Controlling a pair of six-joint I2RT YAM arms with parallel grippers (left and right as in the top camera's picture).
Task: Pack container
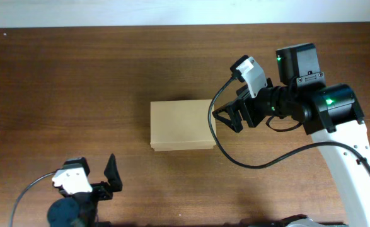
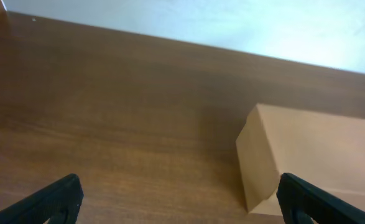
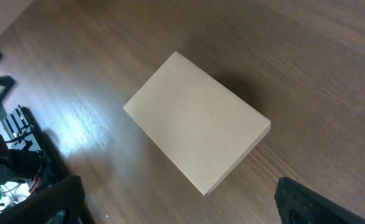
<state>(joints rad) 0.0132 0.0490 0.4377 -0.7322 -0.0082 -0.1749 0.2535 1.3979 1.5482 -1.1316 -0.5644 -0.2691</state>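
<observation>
Plain tan container (no print), dark brown wood-grain table

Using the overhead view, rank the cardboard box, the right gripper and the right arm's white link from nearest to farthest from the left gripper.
1. Cardboard box: mid-table, ahead of the left gripper and to its right.
2. Right gripper: just beyond the box's right edge.
3. White link: far right, behind the right gripper.

Closed tan cardboard container lies flat mid-table.
</observation>
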